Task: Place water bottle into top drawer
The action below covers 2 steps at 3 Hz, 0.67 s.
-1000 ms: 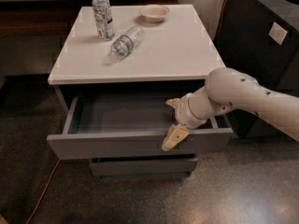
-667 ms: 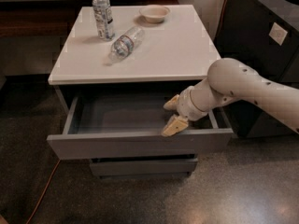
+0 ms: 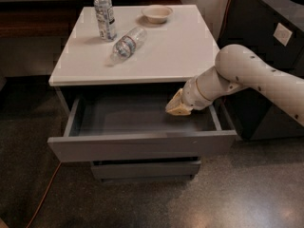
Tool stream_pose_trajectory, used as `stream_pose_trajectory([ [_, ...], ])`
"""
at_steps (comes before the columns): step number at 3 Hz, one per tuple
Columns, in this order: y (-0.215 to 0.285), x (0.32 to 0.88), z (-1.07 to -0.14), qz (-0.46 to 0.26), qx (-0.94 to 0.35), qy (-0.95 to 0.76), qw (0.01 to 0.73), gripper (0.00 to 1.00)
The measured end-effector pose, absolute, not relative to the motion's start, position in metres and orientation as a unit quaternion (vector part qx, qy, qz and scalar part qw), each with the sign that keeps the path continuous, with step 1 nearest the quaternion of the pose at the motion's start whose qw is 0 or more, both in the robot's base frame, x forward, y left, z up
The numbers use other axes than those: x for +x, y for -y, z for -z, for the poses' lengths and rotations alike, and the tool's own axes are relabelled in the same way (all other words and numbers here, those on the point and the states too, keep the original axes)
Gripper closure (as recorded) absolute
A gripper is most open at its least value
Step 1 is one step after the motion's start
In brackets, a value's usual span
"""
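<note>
A robot's gripper hangs just below the front edge of the white desk, toward its front right corner, inside the right-hand part of the open top drawer. The gripper is nearly closed. The water bottle is not in it. The bottle lies on its side on the desk, near the middle, with its label band facing up. It lies flat rather than upright, so it is likely to roll if nudged and would probably be best taken across its ribbed body. The drawer stands pulled fully out, its grey floor bare and open from above, which seems to leave it ready to receive the bottle. The pale arm reaches in from the right and bends down to drawer level, so by the look of it the pick-up has not yet begun. A count of the desk gives two bottles, the lying one and an upright clear bottle close to the far left corner, just behind it. There is also one small bowl near the far edge. One arm and one gripper show. Below the open drawer one lower drawer front is visible, and one orange cable trails across the floor.
</note>
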<state>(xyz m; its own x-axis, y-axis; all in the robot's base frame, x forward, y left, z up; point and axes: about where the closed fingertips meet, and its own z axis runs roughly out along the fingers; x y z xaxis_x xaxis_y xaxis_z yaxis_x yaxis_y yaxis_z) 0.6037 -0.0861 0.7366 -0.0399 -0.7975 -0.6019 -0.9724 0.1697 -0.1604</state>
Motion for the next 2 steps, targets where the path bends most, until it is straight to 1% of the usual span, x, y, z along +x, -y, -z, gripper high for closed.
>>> stream_pose_trajectory([
  [1, 0.089, 0.611, -0.73, -0.153, -0.623, -0.709, 0.292, 1.0],
  [2, 0.087, 0.61, -0.709, -0.154, -0.626, -0.715, 0.272, 1.0],
])
